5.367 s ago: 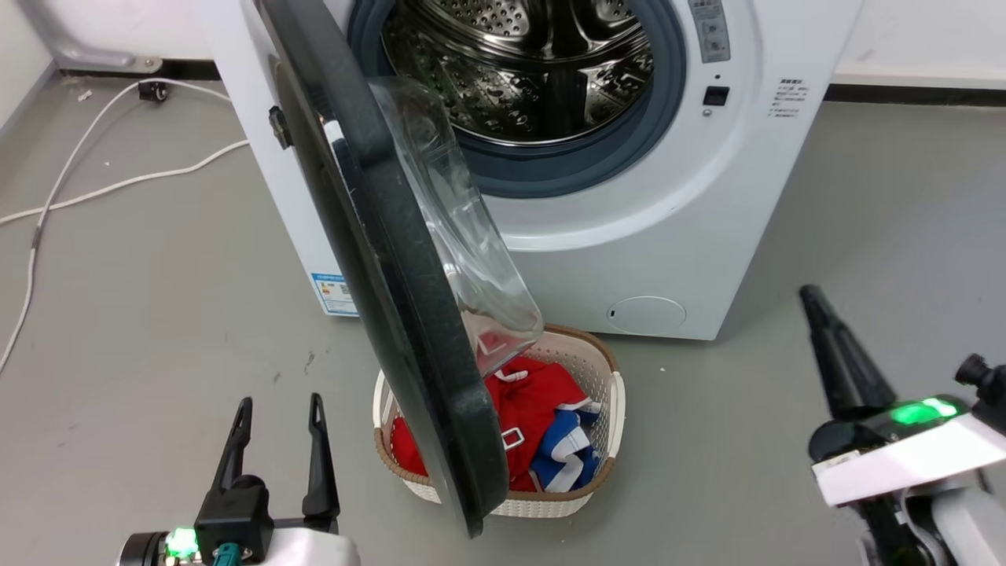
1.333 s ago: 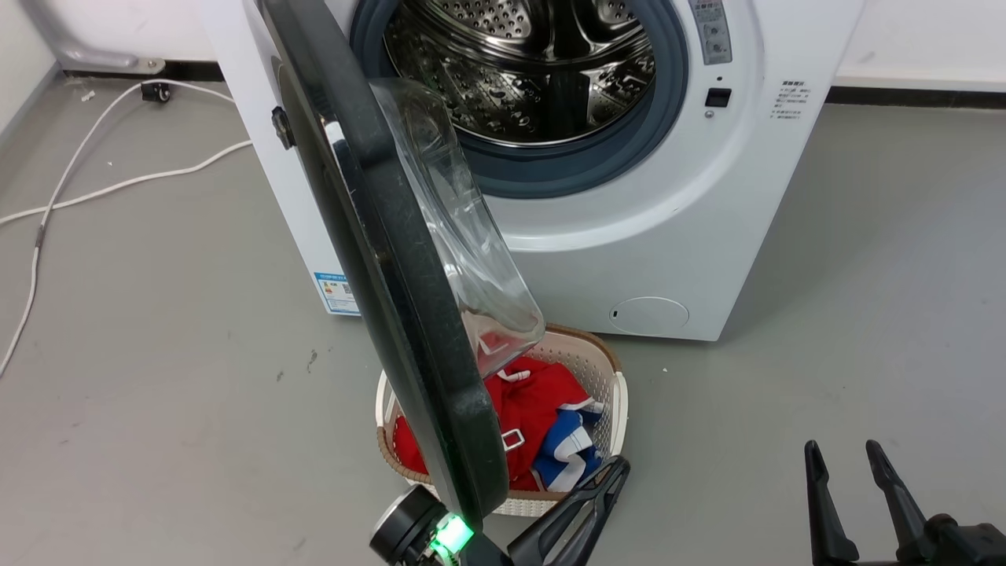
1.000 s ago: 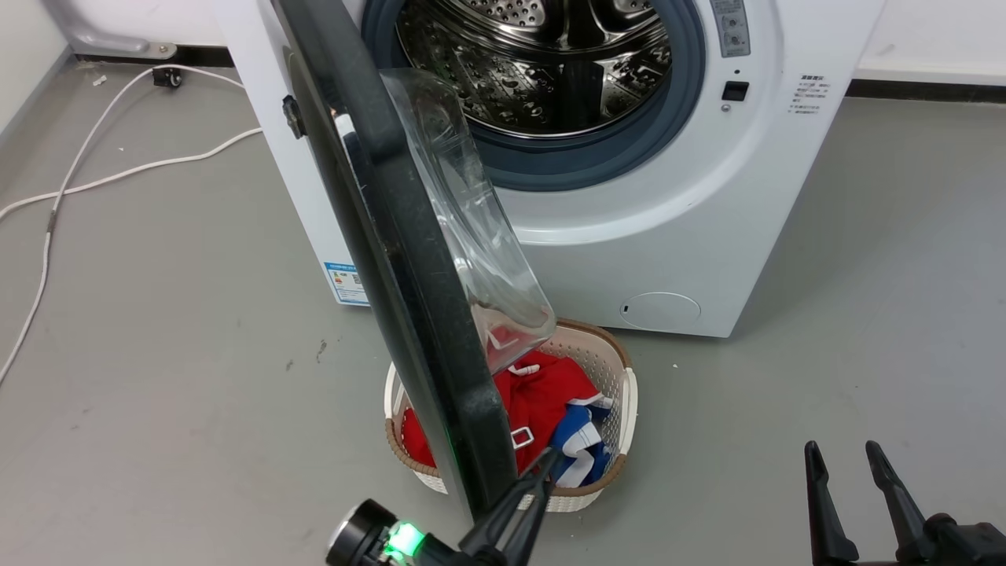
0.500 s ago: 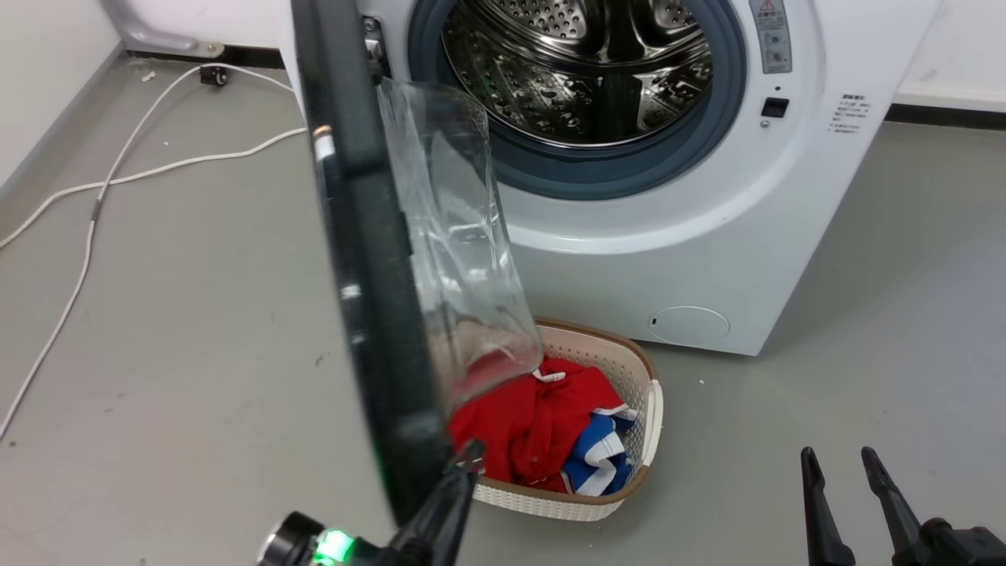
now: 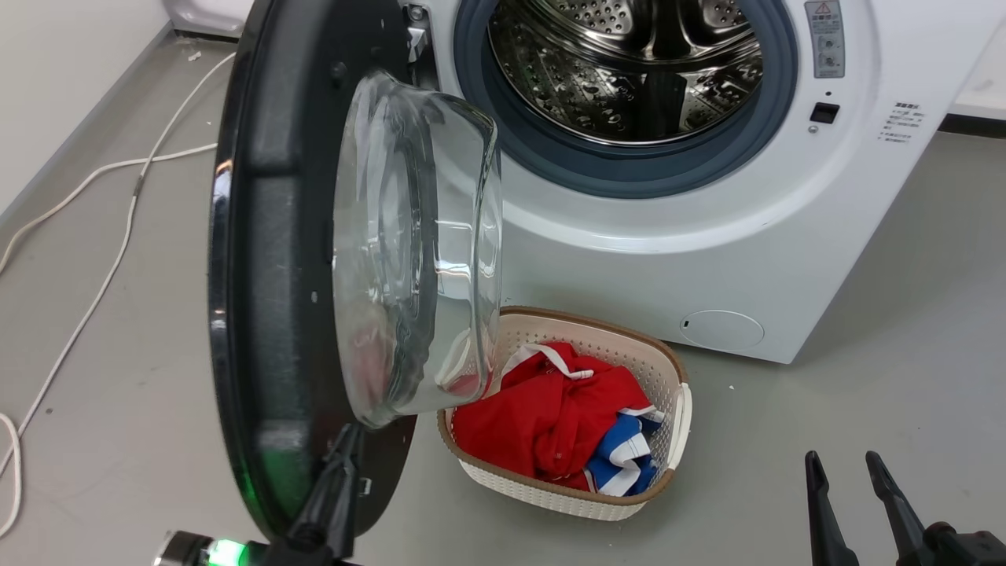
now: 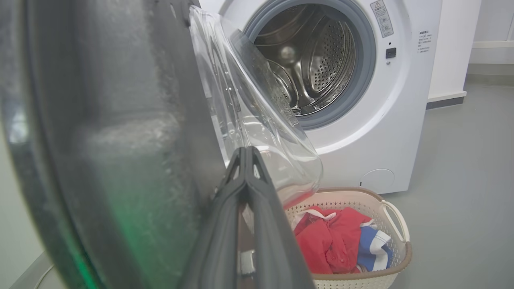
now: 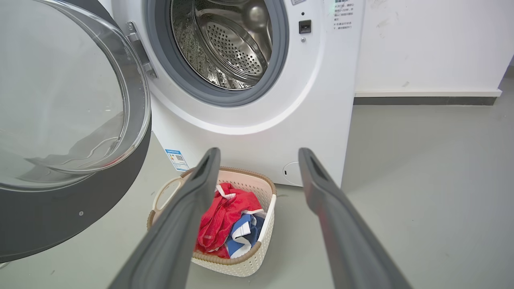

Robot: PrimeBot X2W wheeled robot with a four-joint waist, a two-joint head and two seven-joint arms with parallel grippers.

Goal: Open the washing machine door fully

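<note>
The washing machine door (image 5: 259, 275) stands swung out to the left of the white washing machine (image 5: 668, 236), its black inner face and clear glass bowl (image 5: 416, 244) turned towards me. My left gripper (image 5: 350, 432) is shut with nothing between its fingers, and its tips lie against the door's lower inner rim just under the bowl. In the left wrist view the closed fingers (image 6: 245, 149) point up along the door (image 6: 120, 140). My right gripper (image 5: 849, 464) hangs open at the lower right, apart from the machine. The steel drum (image 5: 629, 71) is exposed.
A white basket (image 5: 566, 503) holding red and blue clothes (image 5: 550, 417) sits on the grey floor in front of the machine, just right of the door's lower edge. A white cable (image 5: 102, 259) runs across the floor at the left, near a wall.
The door has swung further out to the left, showing its inner face, with my left gripper now shut and against its lower rim. The head camera has shifted. My right gripper has moved lower.
</note>
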